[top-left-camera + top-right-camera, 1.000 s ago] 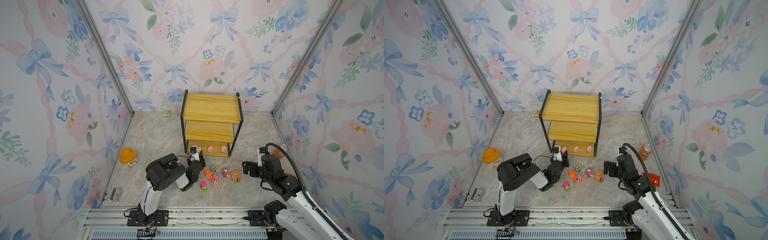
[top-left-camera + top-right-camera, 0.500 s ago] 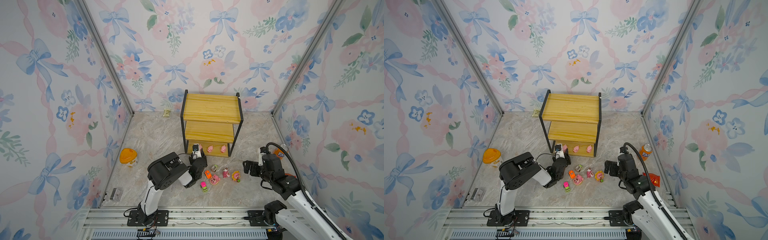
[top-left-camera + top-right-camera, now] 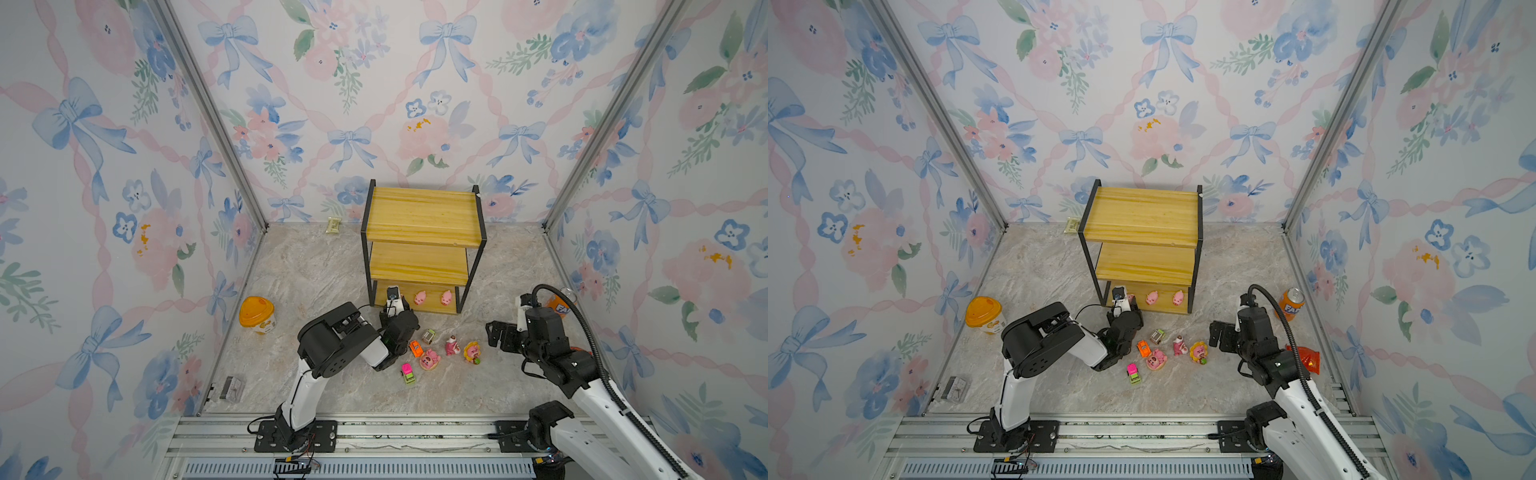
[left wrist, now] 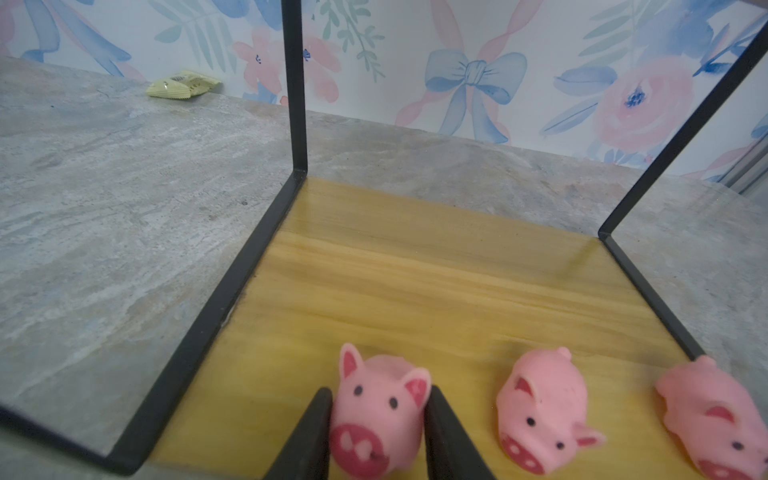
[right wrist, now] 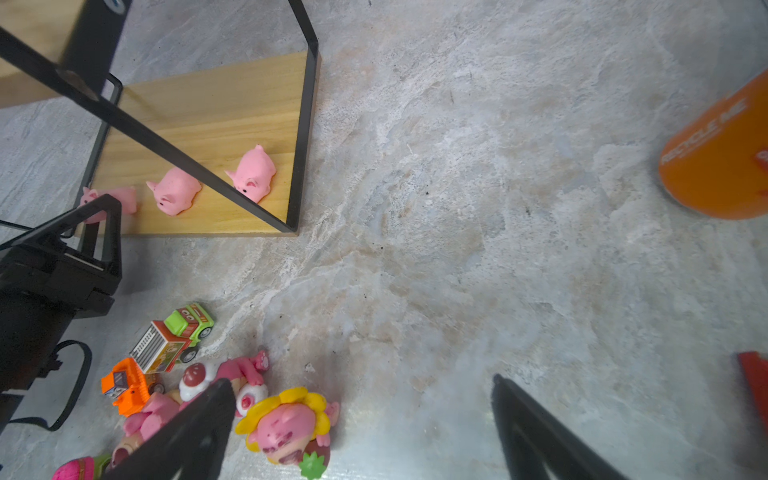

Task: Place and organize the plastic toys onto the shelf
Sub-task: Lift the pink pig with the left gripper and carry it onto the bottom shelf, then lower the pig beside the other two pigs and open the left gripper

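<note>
The shelf (image 3: 422, 216) stands at the back middle. Two pink pigs (image 3: 419, 297) (image 3: 446, 297) sit along the front of its lowest board. A third pink pig (image 4: 376, 411) rests at that board's left front, with my left gripper (image 4: 379, 392) shut on its sides. On the floor in front lie a grey-green car (image 3: 428, 335), an orange car (image 3: 414, 347), a pink-green car (image 3: 407, 372) and three pink figurines (image 3: 429, 359) (image 3: 451, 345) (image 3: 472, 351). My right gripper (image 5: 360, 381) hangs open and empty over the floor, just right of the sunflower figurine (image 5: 286, 424).
An orange-lidded white tub (image 3: 257, 315) stands at the left. An orange soda can (image 3: 1292, 304) and a red packet (image 3: 1306, 358) sit by the right wall. A yellow sachet (image 3: 332, 225) lies at the back wall, and a small grey item (image 3: 232, 388) lies at the front left.
My left gripper has moved a little forward with the pig, onto the lowest board's left front. The right arm has hardly moved.
</note>
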You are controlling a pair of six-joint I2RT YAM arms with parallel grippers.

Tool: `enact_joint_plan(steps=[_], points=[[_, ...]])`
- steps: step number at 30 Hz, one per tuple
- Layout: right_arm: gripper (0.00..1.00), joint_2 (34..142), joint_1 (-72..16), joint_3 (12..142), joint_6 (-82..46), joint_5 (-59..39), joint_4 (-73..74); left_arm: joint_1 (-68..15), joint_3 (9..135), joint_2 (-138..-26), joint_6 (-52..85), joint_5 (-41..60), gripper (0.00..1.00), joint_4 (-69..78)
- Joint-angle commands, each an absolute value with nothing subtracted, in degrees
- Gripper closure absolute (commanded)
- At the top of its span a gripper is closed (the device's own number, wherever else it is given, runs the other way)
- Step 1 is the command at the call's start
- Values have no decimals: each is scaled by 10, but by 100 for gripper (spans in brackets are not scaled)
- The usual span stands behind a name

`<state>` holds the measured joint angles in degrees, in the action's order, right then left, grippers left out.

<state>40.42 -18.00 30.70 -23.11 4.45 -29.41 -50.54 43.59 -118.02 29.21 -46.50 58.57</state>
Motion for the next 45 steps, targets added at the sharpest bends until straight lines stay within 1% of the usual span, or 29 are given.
enact_joint_plan(steps=[1,13,33,39,40,43,45], points=[[2,404,-173,297,-224,36,-285,-499,449,-1196,306,-465,63,562],[2,411,-157,295,-221,22,-280,-491,455,-1203,318,-461,62,541],[2,411,-154,294,-221,21,-280,-470,494,-1224,314,-440,60,509],[2,410,-153,295,-221,22,-281,-467,495,-1225,316,-432,55,508],[2,411,-153,295,-221,22,-281,-468,494,-1225,318,-431,51,508],[2,415,-153,296,-221,15,-280,-468,491,-1222,316,-431,50,505],[3,417,-153,298,-221,13,-282,-468,487,-1221,320,-432,48,505]])
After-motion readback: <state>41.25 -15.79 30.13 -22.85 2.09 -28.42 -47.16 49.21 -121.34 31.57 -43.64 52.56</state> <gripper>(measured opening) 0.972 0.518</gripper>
